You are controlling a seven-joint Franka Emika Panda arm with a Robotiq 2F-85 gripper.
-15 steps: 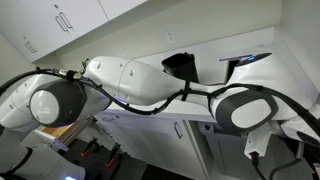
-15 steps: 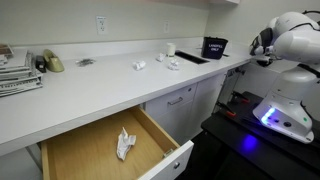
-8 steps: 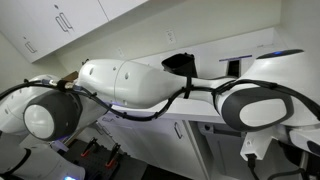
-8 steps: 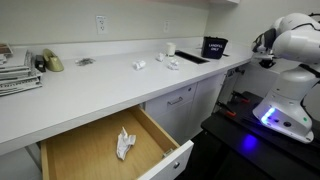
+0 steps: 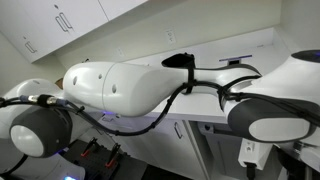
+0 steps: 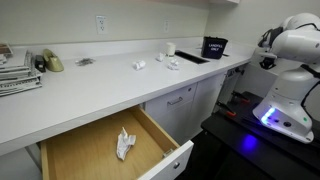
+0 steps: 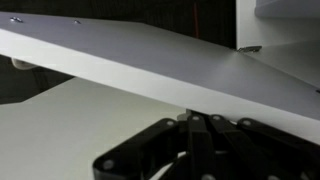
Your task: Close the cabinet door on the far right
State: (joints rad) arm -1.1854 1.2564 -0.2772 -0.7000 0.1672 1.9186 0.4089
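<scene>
In the wrist view a broad white flat panel [image 7: 150,60] slants across the frame; it looks like the cabinet door, seen close up, and no handle shows. My gripper [image 7: 190,120] comes up from the bottom edge with its dark fingers pressed together, shut and empty. The tips are right at the panel's lower edge. In an exterior view my white arm [image 6: 292,40] stands at the far right end of the counter, and the door there is hidden. In an exterior view the arm [image 5: 130,90] fills most of the frame.
A light-wood drawer [image 6: 100,150] with crumpled paper in it hangs open under the white counter [image 6: 90,85]. A dark bin [image 6: 214,46] stands on the counter. Closed lower doors [image 6: 185,105] and the robot's base [image 6: 280,115] are nearby. Upper cabinets [image 5: 60,20] hang above.
The arm's links have swung across the exterior view, filling more of it. In the other exterior view the gripper has dipped slightly.
</scene>
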